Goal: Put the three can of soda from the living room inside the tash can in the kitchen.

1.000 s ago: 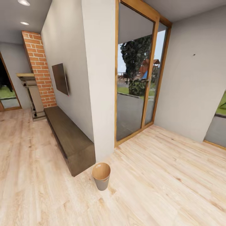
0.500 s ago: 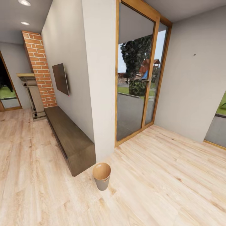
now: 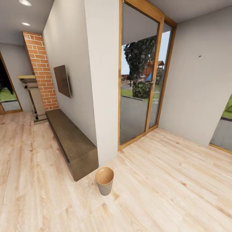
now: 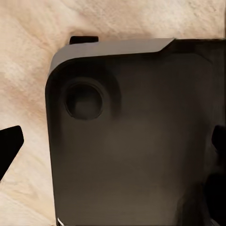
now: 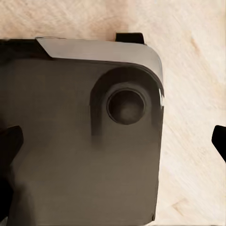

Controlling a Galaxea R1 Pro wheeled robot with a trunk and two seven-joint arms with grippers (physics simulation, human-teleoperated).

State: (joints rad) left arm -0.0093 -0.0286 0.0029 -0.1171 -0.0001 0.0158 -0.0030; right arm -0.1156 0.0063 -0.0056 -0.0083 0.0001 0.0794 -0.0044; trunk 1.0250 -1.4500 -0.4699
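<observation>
The tash can (image 3: 104, 185) stands upright on the light wood floor, just off the end of a white wall pillar; it is grey outside, tan inside, and looks empty. The cans of soda are out of view. In the left wrist view my left gripper (image 4: 113, 143) is open, its dark fingertips (image 4: 8, 149) at the frame's edges, with my own dark base (image 4: 132, 141) beneath. My right gripper (image 5: 113, 141) is open the same way, fingertips (image 5: 219, 140) wide apart over the base (image 5: 70, 155) and bare floor.
A long dark low bench (image 3: 71, 141) runs along the wall left of the bin. A wall screen (image 3: 62, 80), a brick column (image 3: 40, 71) and a fireplace (image 3: 33, 100) lie beyond it. Tall glass doors (image 3: 141, 87) stand ahead. Open wood floor (image 3: 167, 180) spreads to the right.
</observation>
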